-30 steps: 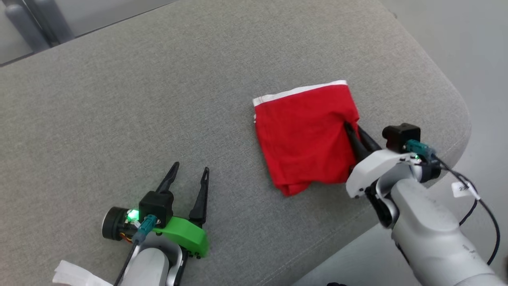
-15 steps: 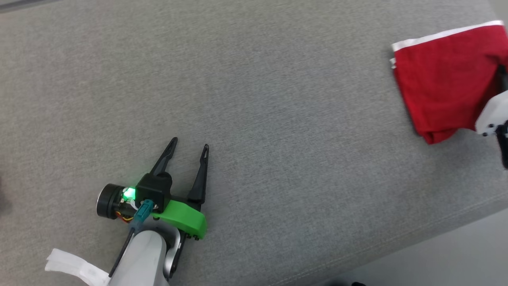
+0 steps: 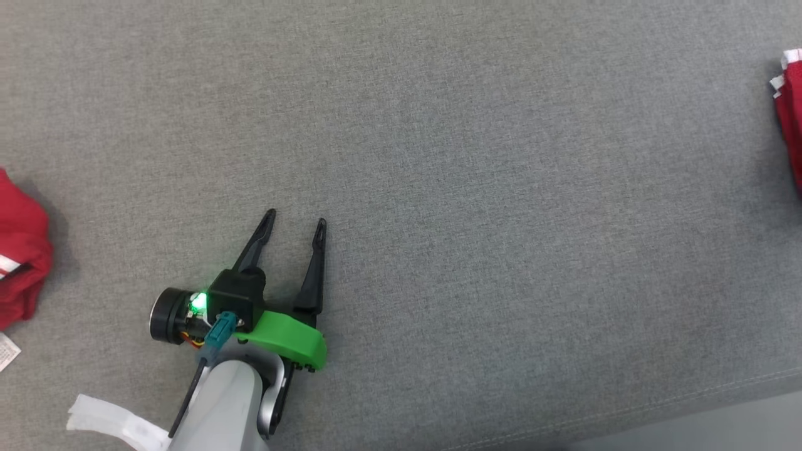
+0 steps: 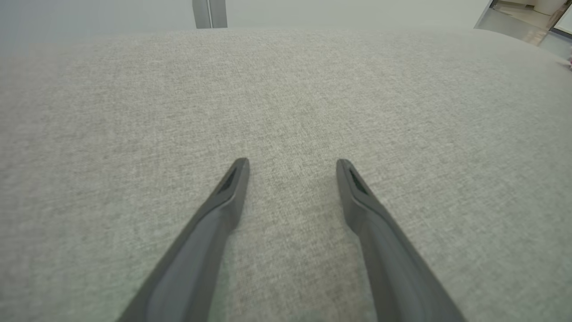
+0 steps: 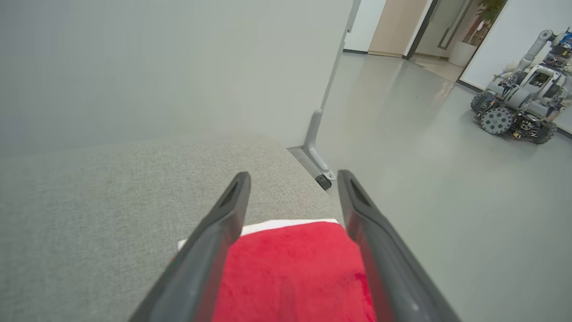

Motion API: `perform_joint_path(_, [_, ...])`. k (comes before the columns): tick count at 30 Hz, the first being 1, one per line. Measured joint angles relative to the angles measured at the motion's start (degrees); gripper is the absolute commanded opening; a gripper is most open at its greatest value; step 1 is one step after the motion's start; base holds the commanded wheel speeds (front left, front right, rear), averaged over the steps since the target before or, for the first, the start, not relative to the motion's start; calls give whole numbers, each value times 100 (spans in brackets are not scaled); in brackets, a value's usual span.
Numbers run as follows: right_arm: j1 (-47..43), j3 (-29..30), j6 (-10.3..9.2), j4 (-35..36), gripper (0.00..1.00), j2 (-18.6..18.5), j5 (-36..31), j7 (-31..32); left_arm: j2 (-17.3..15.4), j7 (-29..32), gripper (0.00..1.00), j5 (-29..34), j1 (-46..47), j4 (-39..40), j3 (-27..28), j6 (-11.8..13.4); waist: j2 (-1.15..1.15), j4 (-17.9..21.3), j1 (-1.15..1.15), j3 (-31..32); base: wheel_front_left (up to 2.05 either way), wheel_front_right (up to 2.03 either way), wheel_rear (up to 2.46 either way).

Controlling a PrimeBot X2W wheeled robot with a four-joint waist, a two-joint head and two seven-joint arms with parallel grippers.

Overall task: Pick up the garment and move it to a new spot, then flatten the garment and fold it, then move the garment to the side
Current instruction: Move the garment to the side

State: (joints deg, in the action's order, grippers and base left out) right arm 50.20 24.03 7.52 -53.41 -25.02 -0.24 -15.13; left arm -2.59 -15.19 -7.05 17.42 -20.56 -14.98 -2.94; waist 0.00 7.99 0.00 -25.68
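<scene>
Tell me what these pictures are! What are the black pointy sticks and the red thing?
It is a robot with two arms. One picture looks down from its head; the other two come from cameras on its wrists. The left arm's two long dark fingers are open over a grey woven cushion, holding nothing. The right arm's fingers are open too, above a folded red garment with a white band lying near the cushion's edge. Another crumpled red cloth lies at the head picture's left edge.
</scene>
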Motion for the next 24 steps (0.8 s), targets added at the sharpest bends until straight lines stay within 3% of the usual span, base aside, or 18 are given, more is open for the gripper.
perform_joint_path(5, [-436, -393, 0, 1172, 100, 708, -16, 0, -11, 4, 100, -119, -144, 5, 60, 127, 0, -72, 0, 248, 0, 0, 0])
perform_joint_path(11, [-1380, -1027, 1, 1938, 100, 1273, 433, 0, -14, 4, 100, -278, -336, -19, 164, 327, 0, -253, 0, 578, 0, 0, 0])
perform_joint_path(24, [-2895, -2003, 1, 2412, 100, 1941, 755, 0, -18, 4, 100, -542, -720, -18, 442, 601, 0, -847, 0, 1259, 0, 0, 0])
